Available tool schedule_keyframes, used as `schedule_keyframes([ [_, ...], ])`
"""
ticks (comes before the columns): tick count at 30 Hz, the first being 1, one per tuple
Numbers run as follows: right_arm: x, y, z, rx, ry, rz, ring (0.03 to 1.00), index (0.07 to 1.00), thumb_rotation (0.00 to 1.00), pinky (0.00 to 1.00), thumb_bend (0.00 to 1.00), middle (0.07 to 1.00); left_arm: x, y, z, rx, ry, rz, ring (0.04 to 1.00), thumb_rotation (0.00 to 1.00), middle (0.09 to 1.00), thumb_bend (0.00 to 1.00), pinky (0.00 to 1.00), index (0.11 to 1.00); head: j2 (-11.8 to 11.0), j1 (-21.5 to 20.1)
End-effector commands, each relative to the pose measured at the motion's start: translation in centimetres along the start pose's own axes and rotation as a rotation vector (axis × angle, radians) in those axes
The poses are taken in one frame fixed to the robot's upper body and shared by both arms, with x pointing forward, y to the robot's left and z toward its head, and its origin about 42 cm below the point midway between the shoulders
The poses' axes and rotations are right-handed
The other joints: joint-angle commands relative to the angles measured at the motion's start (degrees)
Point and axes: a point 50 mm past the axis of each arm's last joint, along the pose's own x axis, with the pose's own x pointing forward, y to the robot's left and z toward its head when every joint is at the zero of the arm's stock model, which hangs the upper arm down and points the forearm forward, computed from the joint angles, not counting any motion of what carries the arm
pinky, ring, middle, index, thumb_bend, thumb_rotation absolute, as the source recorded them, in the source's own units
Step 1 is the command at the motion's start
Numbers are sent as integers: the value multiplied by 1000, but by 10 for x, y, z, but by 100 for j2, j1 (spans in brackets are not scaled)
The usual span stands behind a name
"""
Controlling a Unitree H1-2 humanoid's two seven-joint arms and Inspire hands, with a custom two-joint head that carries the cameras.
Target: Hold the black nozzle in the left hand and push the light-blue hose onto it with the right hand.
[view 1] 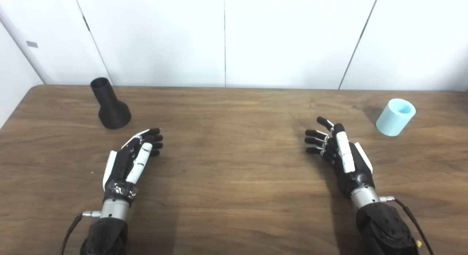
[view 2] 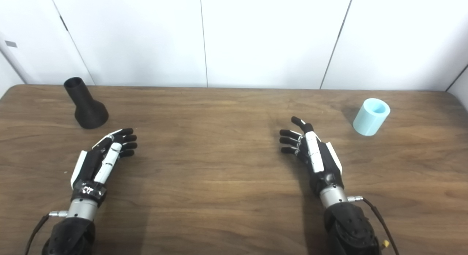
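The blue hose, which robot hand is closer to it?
Right. The right robot hand sits just left of and below the light-blue hose, not touching. The left robot hand is far across the table, near the black nozzle.

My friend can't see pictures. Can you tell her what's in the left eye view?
Two robot hands, left hand and right hand, hover open and empty over a brown wooden table. A black nozzle stands at the far left and a light-blue hose piece sits at the far right, both untouched.
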Motion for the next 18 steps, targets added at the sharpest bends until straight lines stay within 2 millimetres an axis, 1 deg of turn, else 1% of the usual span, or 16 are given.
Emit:
schedule_keyframes([
  [1, 3, 2, 10, 3, -33, 15, 730, 885, 1000, 643, 496, 732, 2, -1, 9, 10, -45, -9, 716, 653, 738, 376, 701, 745, 5, -1],
  [18, 2, 2, 10, -10, -32, 12, 728, 889, 1000, 649, 508, 733, 2, -2, 11, 7, -38, -9, 727, 658, 748, 364, 708, 754, 7, 0],
])
